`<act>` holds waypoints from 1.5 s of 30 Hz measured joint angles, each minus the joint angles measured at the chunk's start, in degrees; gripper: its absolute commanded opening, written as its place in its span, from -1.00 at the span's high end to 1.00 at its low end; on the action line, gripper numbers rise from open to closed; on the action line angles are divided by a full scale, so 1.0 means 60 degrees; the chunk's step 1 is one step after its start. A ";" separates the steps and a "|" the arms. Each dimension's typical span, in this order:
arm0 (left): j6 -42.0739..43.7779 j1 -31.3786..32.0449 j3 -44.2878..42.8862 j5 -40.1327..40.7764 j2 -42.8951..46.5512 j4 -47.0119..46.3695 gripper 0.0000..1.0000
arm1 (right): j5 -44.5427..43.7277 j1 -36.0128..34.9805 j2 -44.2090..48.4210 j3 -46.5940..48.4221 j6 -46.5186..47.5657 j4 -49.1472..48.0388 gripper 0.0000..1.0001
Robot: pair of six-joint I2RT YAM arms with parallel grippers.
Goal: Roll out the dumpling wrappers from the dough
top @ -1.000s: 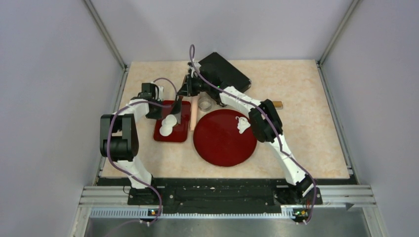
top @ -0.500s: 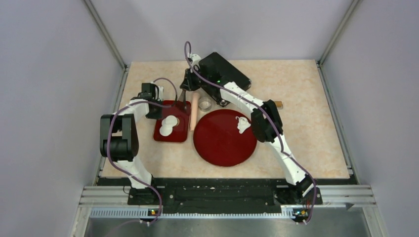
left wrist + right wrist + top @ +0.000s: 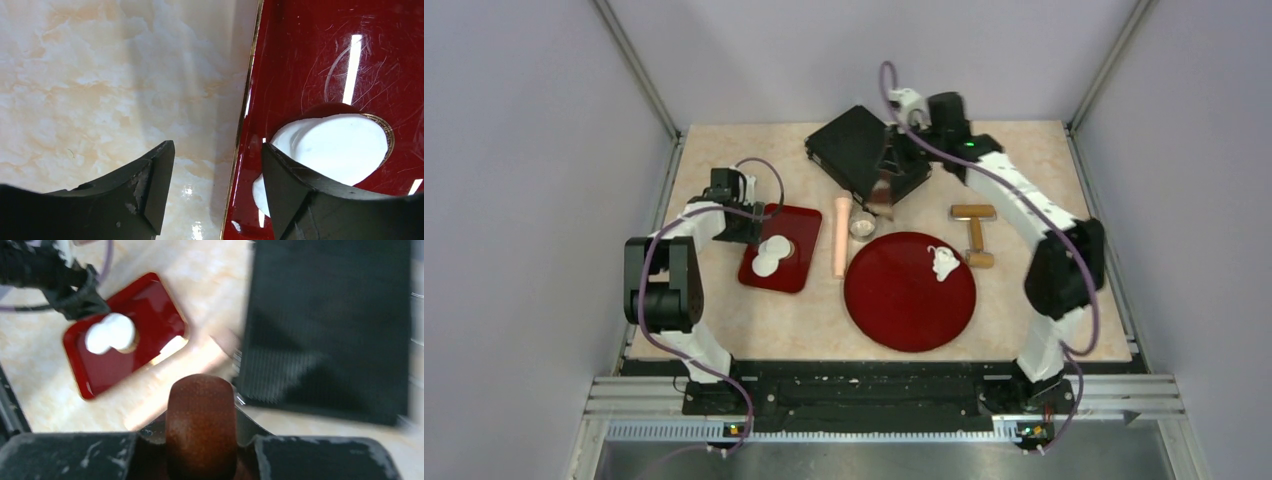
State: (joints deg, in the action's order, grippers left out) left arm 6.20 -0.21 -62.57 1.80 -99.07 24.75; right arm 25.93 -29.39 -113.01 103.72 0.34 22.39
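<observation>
Three overlapping white dumpling wrappers (image 3: 773,255) (image 3: 335,150) (image 3: 110,332) lie on the rectangular red tray (image 3: 801,224) (image 3: 300,60). My left gripper (image 3: 746,228) (image 3: 217,190) is open and straddles the tray's left rim, one finger over the table and the other above a wrapper's edge. A ragged scrap of dough (image 3: 942,262) sits at the far right of the round red plate (image 3: 904,305). My right gripper (image 3: 890,160) (image 3: 200,447) is raised over the black box (image 3: 854,150) and shut on a brown-handled scraper (image 3: 200,410), whose blade hangs below.
A pale rolling pin (image 3: 839,237) lies between tray and plate, with a small clear ring cutter (image 3: 861,227) beside its far end. A wooden T-shaped roller (image 3: 974,235) lies right of the plate. Grey walls close in the table's sides and back.
My left gripper opened beside the wrappers. The right arm swung from the tray's far edge to the back right, carrying the scraper. The plate, pin and cutter now lie further right.
</observation>
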 measured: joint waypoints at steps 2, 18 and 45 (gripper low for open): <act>-0.0015 0.0000 -0.0018 0.0066 0.0055 0.0033 -0.40 | 0.0175 0.0922 0.1490 -0.1300 0.0521 0.0135 1.00; -0.0226 -0.0080 -0.0805 -0.0270 0.1468 0.0379 -0.98 | -0.2517 0.4218 1.1100 -1.1377 0.5468 -0.1767 1.00; -0.0084 -0.1570 -0.0222 -0.2488 0.2677 0.0306 -0.98 | 0.1180 0.4302 1.3143 -0.9905 1.1224 0.5665 -0.98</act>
State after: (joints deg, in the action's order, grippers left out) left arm 5.69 -9.63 -63.90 -13.13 -83.00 26.59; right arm 33.01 -3.57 -34.15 44.29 67.68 56.38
